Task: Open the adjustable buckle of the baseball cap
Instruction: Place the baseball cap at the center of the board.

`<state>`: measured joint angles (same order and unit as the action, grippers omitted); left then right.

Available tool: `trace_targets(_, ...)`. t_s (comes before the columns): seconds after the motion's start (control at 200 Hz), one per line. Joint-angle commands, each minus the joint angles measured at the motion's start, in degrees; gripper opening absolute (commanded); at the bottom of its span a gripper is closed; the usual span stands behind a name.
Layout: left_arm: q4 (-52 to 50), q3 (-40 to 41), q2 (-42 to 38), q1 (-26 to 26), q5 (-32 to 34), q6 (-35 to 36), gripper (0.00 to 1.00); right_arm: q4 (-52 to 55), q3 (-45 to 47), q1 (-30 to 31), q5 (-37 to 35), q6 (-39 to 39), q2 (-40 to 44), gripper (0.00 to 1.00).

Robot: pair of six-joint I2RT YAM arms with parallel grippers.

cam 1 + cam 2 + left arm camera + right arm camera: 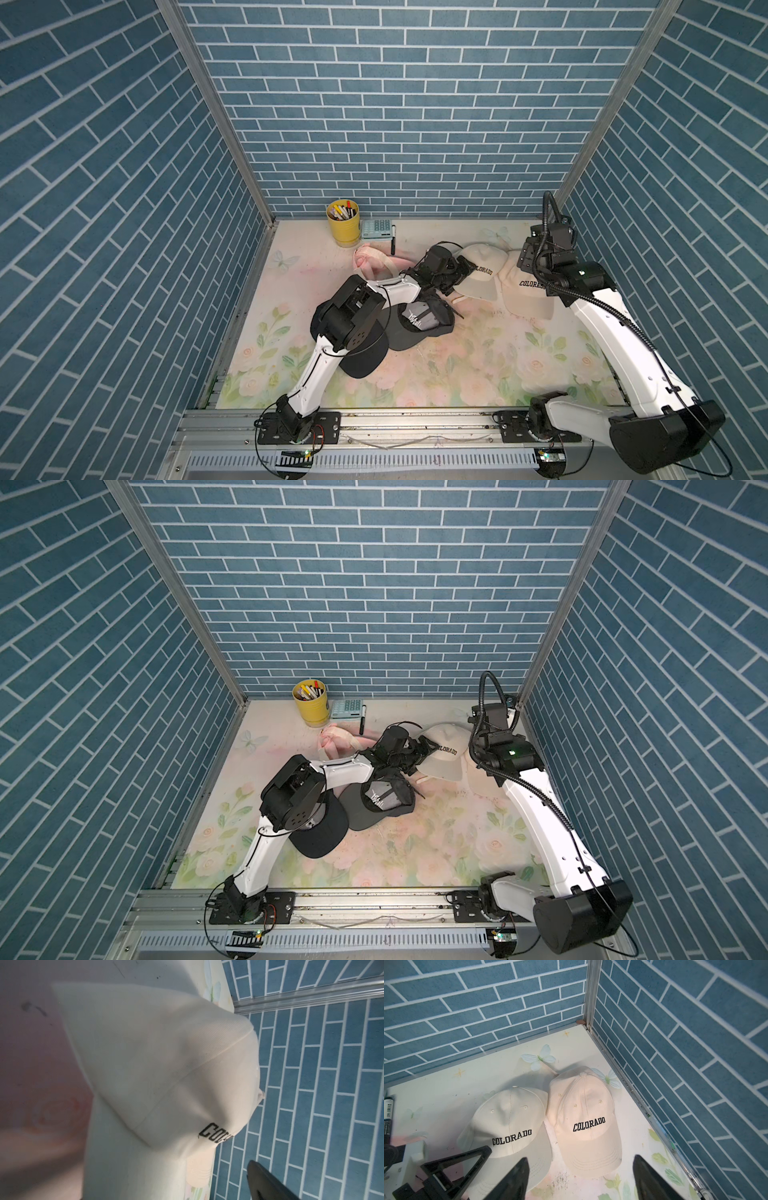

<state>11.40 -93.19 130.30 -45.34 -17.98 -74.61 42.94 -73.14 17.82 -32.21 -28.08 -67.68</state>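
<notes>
Right wrist view: on the floral table the cream cap lies touching its twin near the corner, buckle hidden. My right gripper hovers spread and empty, probably to steady it. The left gripper sits at the cap's side; it is open, not gripping.

2 overhead views of table; 2 close wrist views on cream cap

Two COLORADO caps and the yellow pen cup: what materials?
Whiter cap and peachier cap: matte woven fabric, likely cotton twill; stitched seams, eyelets, embroidered letters, soft dents. Yellow pen cup: smooth, faint sheen, rigid-looking; plastic or painted metal, cannot tell.
</notes>
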Motion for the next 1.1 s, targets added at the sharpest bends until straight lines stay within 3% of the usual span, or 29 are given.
trace_targets(0.0,-15.21,-1.45,-1.14,-0.90,3.59,4.19,0.95,-1.57,2.12,-0.16,0.11,-3.73,2.38,0.78)
trace_targets(0.205,-27.96,-8.21,-0.54,-2.45,8.16,7.72,0.96,-2.17,5.18,-0.16,1.47,-4.80,5.22,0.78)
trace_targets(0.35,-29.14,-9.55,-0.78,-2.81,9.95,8.47,0.96,-2.46,7.08,-0.10,2.48,-5.54,7.14,0.78)
trace_targets(0.595,-36.94,-20.54,3.91,-3.99,10.44,13.12,0.96,-2.88,8.89,-0.16,5.33,-5.83,8.00,0.78)
trace_targets(0.885,-41.67,-17.70,-5.72,-5.28,22.78,18.52,0.99,-2.80,8.55,-0.14,8.16,-4.57,6.36,0.78)
trace_targets(1.095,-44.33,-18.05,-12.29,-4.05,36.84,31.74,1.00,-2.32,8.86,-0.08,14.81,-3.17,5.25,0.76)
